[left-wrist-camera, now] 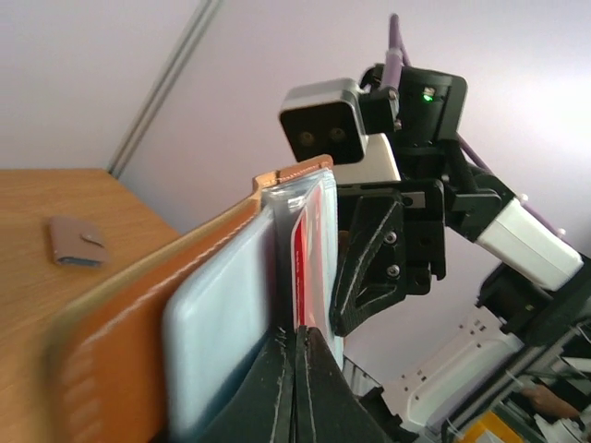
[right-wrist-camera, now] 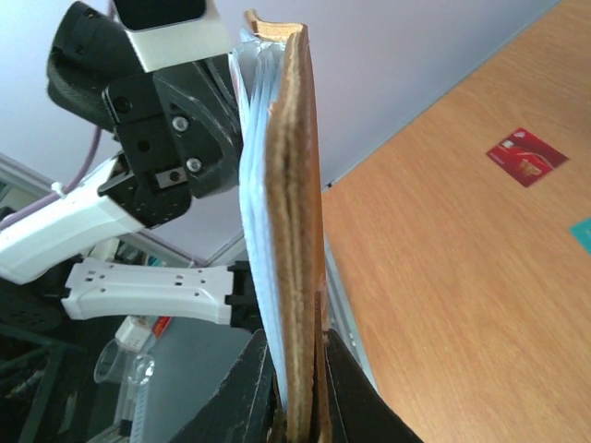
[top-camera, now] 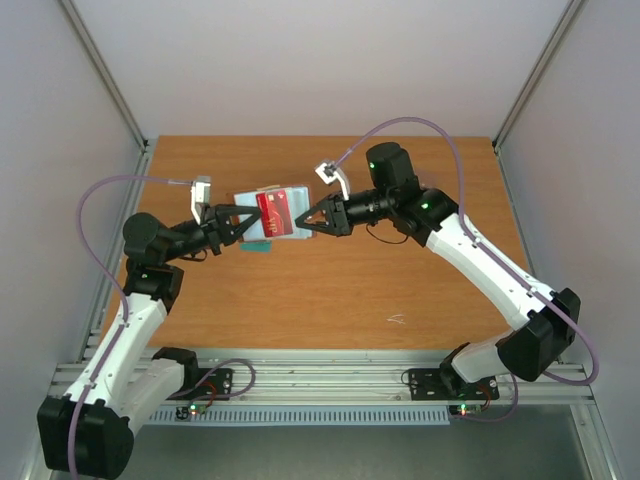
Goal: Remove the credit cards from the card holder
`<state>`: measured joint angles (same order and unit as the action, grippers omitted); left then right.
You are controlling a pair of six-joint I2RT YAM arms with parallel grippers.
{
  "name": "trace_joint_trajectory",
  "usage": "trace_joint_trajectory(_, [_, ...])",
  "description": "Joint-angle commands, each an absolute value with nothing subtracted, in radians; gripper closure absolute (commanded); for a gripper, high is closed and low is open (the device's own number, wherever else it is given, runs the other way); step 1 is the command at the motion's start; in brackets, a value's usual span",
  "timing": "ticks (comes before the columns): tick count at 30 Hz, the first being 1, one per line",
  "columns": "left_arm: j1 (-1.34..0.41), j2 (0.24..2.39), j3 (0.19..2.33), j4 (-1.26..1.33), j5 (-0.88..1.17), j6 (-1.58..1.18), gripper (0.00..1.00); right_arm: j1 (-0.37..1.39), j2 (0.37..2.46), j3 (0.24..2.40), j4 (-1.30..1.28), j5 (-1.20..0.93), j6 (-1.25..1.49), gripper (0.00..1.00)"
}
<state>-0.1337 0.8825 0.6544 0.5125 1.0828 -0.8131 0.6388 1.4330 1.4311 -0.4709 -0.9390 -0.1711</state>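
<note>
Looking down on a wooden table [top-camera: 400, 290], spread across the middle of the overhead frame. Sweeping in from lower left and lower right: the left arm [top-camera: 125, 325] and the right arm [top-camera: 490, 265], meeting nose to nose just above centre.

Strung between them, up off the wood: the card holder [top-camera: 248, 203], pale sleeve side up, brown leather side down toward the table.

Over to the right gripper [top-camera: 306, 222], clamped on the holder's right end. One finger on each face of the leather, plain at bottom centre of its own wrist view.

Across to the left gripper [top-camera: 244, 223], pinched tight at the holder's left end. Fingers pressed flat together at the bottom of its wrist view, with the edge of a red card [top-camera: 277, 209] running straight down into the seam. Sitting in the top sleeve, that one, face up just left of centre overhead.

Down on the table, just below the holder: a teal card [top-camera: 258, 246], peeking out beside the left gripper's tip.

Spotted at upper right of the right wrist view: a second red card [right-wrist-camera: 524, 157], flat on the wood, well apart from the holder.

Last and smallest, at mid-left of the left wrist view: a little taupe piece [left-wrist-camera: 78, 242] lying on the table, too small to make out.
</note>
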Motion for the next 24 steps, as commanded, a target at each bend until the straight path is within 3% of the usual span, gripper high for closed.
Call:
trace_joint_trajectory(1, [-0.101, 0.867, 0.656, 0.427, 0.983, -0.787, 1.0, 0.588, 1.371, 1.394, -0.43, -0.927, -0.137, 0.99])
trace_joint_trajectory(7, [-0.049, 0.857, 0.612, 0.391, 0.829, -0.871, 1.0, 0.55, 1.346, 1.357, -0.432, -0.84, -0.1, 0.99])
trace_joint_trajectory(13, [0.044, 0.856, 0.562, 0.176, 0.566, -0.983, 1.0, 0.511, 1.346, 1.33, -0.406, -0.724, -0.016, 0.99])
trace_joint_trajectory(24, [0.199, 1.005, 0.481, 0.028, 0.273, -1.138, 1.0, 0.48, 1.44, 1.402, -0.428, -0.71, 0.034, 0.99])
